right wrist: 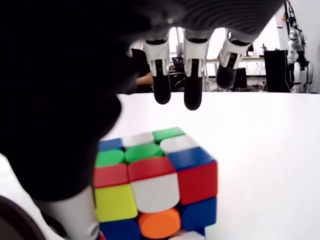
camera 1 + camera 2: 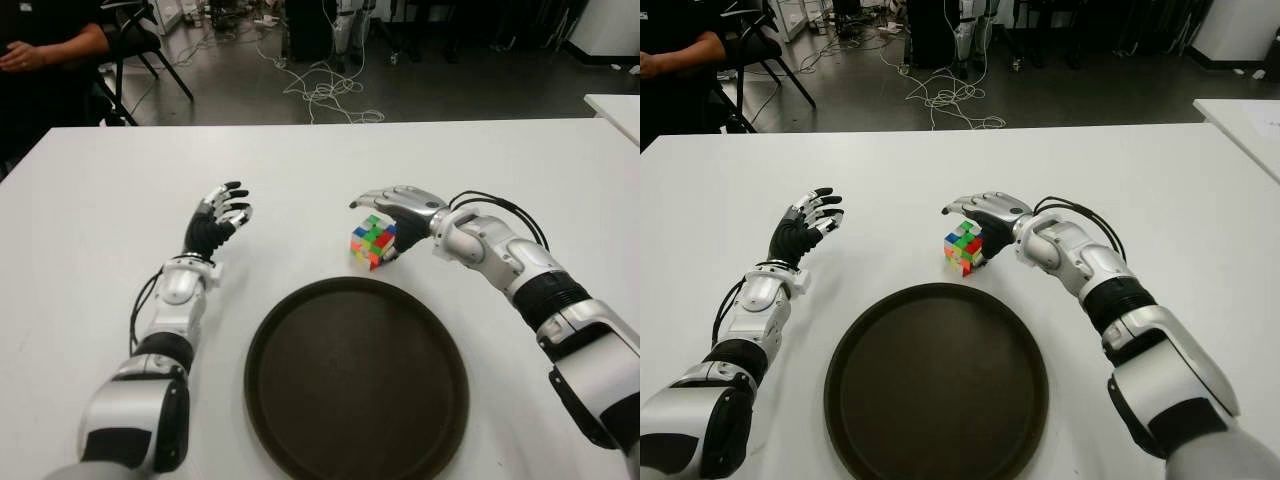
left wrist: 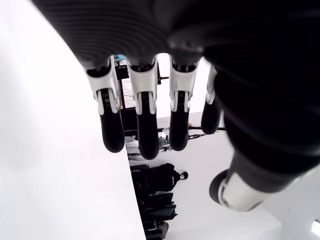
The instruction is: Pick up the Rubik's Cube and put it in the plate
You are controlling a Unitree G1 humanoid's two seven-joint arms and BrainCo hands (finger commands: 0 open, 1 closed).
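- Rubik's Cube sits on the white table, just beyond the far rim of the plate, not in it.
- cube tilted, one corner edge facing the camera; green, blue, red, yellow, white, orange stickers visible in the right wrist view.
- right hand arched over the cube from its right side, palm down, fingers stretched out above and past the cube top, not closed on it.
- thumb low beside the cube's left face in the wrist view; cannot tell if it touches.
- right hand loose and spread, nothing gripped; cube is resting on the table.
- plate, round, dark brown, near edge of the table, between the two forearms, nothing in it.
- left hand well left of the cube, raised off the table, fingers extended and slightly apart, holding nothing.
- beyond the table: dark floor with loose white cables, a chair and a seated person's arm at far left.
- corner of a second white table at far right.
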